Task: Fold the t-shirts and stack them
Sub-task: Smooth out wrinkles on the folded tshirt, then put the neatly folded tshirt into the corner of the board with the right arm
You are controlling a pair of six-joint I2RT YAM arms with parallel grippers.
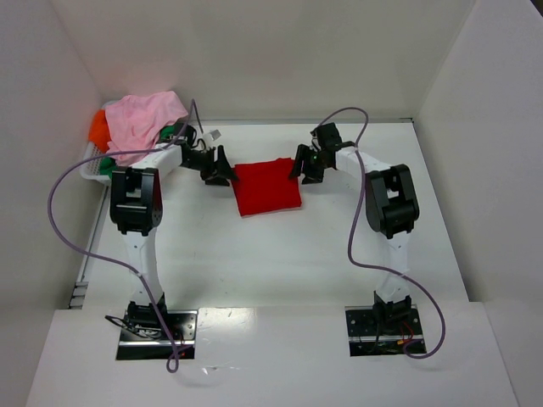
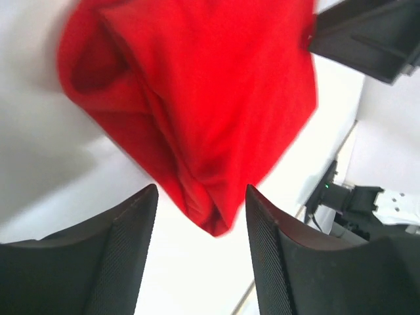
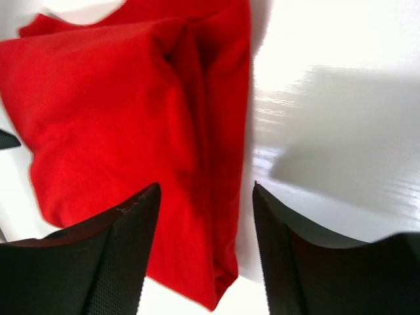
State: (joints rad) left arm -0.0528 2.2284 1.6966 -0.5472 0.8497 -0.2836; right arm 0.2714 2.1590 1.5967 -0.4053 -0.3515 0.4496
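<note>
Two arms reach forward over the white table [image 1: 254,254] and bend inward. The left gripper [image 1: 219,167] is at the left edge of the folded bright red cloth t-shirt [image 1: 267,186], and the right gripper [image 1: 305,165] at its right edge. Both pairs of jaws stand spread, released, grasping nothing. The red shirt lies flat between them. Farther left of it, a crumpled light pink t-shirt [image 1: 144,119] tops a heap with orange cloth [image 1: 98,127] and green cloth [image 1: 174,133].
</note>
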